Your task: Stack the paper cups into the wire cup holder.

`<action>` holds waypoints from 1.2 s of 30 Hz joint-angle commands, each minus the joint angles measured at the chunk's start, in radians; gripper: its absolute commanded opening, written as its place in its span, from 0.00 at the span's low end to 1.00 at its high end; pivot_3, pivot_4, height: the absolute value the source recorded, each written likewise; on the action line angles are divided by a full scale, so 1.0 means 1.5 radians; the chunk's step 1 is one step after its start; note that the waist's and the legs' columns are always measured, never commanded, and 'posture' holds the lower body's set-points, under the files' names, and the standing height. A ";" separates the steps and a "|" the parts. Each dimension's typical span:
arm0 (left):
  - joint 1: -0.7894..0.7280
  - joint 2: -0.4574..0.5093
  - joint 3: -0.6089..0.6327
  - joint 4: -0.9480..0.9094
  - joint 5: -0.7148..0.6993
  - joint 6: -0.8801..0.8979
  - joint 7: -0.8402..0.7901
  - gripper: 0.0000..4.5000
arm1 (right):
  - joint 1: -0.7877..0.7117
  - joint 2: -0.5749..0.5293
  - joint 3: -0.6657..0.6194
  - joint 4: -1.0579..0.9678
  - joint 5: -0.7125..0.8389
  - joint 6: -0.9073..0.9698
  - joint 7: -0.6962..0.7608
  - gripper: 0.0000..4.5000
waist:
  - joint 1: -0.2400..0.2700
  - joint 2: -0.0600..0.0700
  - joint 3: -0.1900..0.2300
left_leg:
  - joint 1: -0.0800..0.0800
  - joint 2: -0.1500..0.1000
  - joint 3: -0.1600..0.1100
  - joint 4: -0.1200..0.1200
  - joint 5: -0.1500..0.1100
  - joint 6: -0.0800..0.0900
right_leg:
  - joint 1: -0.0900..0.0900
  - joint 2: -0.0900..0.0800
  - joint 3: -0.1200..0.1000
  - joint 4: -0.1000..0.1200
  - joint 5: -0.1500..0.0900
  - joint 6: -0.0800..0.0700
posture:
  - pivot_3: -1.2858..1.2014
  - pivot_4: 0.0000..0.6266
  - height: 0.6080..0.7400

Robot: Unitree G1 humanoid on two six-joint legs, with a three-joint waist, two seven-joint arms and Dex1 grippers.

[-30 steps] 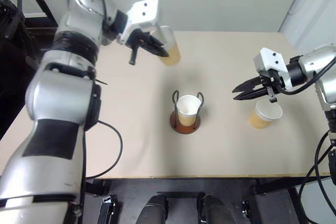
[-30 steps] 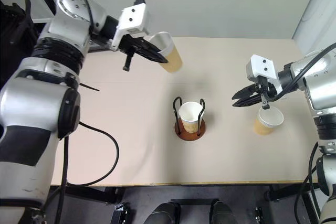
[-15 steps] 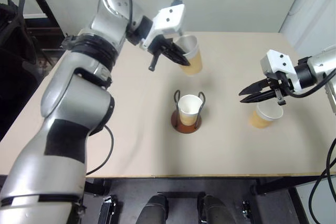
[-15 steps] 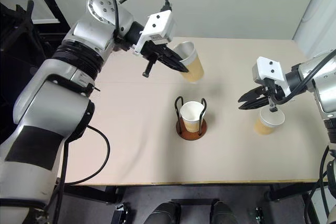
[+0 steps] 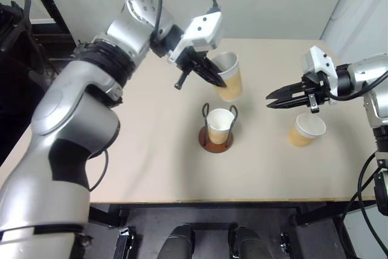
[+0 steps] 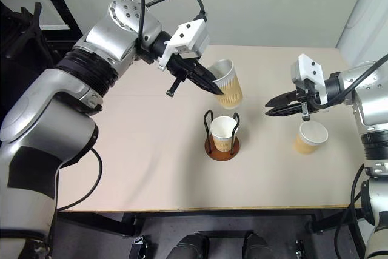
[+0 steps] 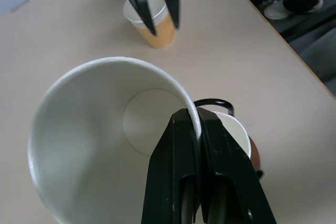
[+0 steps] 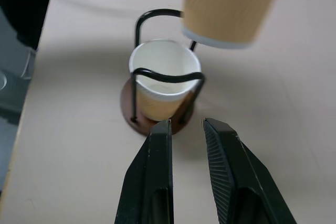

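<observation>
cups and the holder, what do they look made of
Cups: likely paper, matte, with a white inside and rolled rim and a ribbed tan outside.

Holder: its two black loops look like thin bent metal wire; the round reddish-brown base could be wood or plastic, hard to tell.

Table: smooth, matte beige board.

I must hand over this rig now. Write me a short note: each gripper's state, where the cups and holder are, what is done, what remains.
Left gripper: shut on the rim of a tan-orange paper cup, carried in the air just behind the holder.
Right gripper: open, empty, above the table.
Wire cup holder, red-brown base: mid-table, one cup already seated in it.
Third cup: upright on the table, under the right gripper.
Left: stack the carried cup, then the third.
</observation>
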 commanded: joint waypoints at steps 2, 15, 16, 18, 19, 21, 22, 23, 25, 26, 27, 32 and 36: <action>-0.012 0.023 -0.035 -0.036 -0.046 0.014 -0.021 0.01 | -0.014 -0.017 -0.026 0.015 0.004 -0.016 0.008 0.20 | 0.000 0.000 0.000 | 0.000 0.000 0.000 0.000 0.000 0.000 | 0.000 0.000 0.000 0.000 0.000 0.000 | 0.52 0.24 1.00; -0.023 0.041 -0.115 -0.081 -0.108 0.028 -0.021 0.01 | -0.006 -0.040 -0.023 -0.005 0.011 0.017 0.032 0.20 | 0.000 0.000 0.000 | 0.000 0.000 0.001 -0.001 0.000 0.000 | 0.000 0.000 0.000 -0.001 0.000 0.000 | 0.52 0.24 1.00; -0.026 0.043 -0.122 -0.082 -0.108 0.025 -0.021 0.01 | -0.004 -0.041 -0.024 -0.008 0.012 0.019 0.032 0.20 | 0.000 0.000 0.000 | 0.000 0.000 0.001 -0.001 0.000 0.000 | 0.000 0.000 0.000 -0.001 0.000 0.000 | 0.52 0.24 1.00; -0.030 0.044 -0.136 -0.080 -0.105 0.020 -0.021 0.01 | -0.002 -0.043 -0.026 -0.013 0.014 0.022 0.033 0.20 | 0.000 0.000 0.000 | 0.000 0.000 0.001 -0.001 0.000 0.000 | 0.000 0.000 0.000 -0.001 0.000 0.000 | 0.52 0.24 1.00; -0.032 0.045 -0.145 -0.078 -0.101 0.014 -0.021 0.01 | -0.001 -0.043 -0.027 -0.015 0.015 0.023 0.032 0.20 | 0.000 0.000 0.000 | 0.000 0.000 0.001 -0.001 0.000 0.000 | 0.000 0.000 0.000 -0.001 0.000 0.000 | 0.52 0.24 1.00; -0.034 0.044 -0.157 -0.067 -0.093 0.001 -0.021 0.01 | 0.002 -0.043 -0.028 -0.019 0.016 0.024 0.032 0.20 | 0.000 0.000 0.000 | 0.000 0.000 0.001 -0.001 0.000 0.000 | 0.000 0.000 0.000 -0.001 0.000 0.000 | 0.52 0.24 1.00; -0.035 0.042 -0.161 -0.060 -0.088 -0.007 -0.021 0.01 | 0.002 -0.044 -0.029 -0.019 0.016 0.024 0.033 0.20 | 0.000 0.000 0.000 | 0.000 0.000 0.001 -0.001 0.000 0.000 | 0.000 0.000 0.000 -0.001 0.000 0.000 | 0.52 0.24 1.00; -0.035 0.041 -0.165 -0.053 -0.083 -0.014 -0.021 0.01 | 0.003 -0.044 -0.029 -0.020 0.016 0.025 0.033 0.20 | 0.000 0.000 0.000 | 0.000 0.000 0.001 -0.001 0.000 0.000 | 0.000 0.000 0.000 -0.001 0.000 0.000 | 0.52 0.24 1.00; -0.036 0.039 -0.171 -0.044 -0.078 -0.023 -0.021 0.01 | 0.001 -0.046 -0.028 -0.021 0.017 0.027 0.034 0.20 | 0.000 0.000 0.000 | 0.000 0.000 0.001 -0.001 0.000 0.000 | 0.000 0.000 0.000 -0.001 0.000 0.000 | 0.52 0.24 1.00; -0.036 0.039 -0.173 -0.041 -0.078 -0.026 -0.021 0.01 | -0.002 -0.046 -0.027 -0.021 0.016 0.028 0.034 0.20 | 0.000 0.000 0.000 | 0.000 0.000 0.001 -0.001 0.000 0.000 | 0.000 0.000 0.000 -0.001 0.000 0.000 | 0.52 0.24 1.00; -0.037 0.039 -0.175 -0.039 -0.077 -0.028 -0.021 0.01 | -0.003 -0.046 -0.027 -0.020 0.016 0.028 0.034 0.20 | 0.000 0.000 0.000 | 0.000 0.000 0.001 -0.001 0.000 0.000 | 0.000 0.000 0.000 -0.001 0.000 0.000 | 0.52 0.24 1.00; -0.034 0.039 -0.181 -0.037 -0.076 -0.036 -0.021 0.01 | -0.007 -0.046 -0.024 -0.019 0.014 0.027 0.034 0.20 | 0.000 0.000 0.000 | 0.000 0.000 0.001 -0.001 0.000 0.000 | 0.000 0.000 0.000 -0.001 0.000 0.000 | 0.52 0.24 1.00; -0.033 0.041 -0.188 -0.042 -0.080 -0.037 -0.021 0.01 | -0.004 -0.047 -0.025 -0.022 0.014 0.025 0.032 0.20 | 0.000 0.000 0.000 | 0.000 0.000 0.001 -0.001 0.000 0.000 | 0.000 0.000 0.000 -0.001 0.000 0.001 | 0.52 0.24 1.00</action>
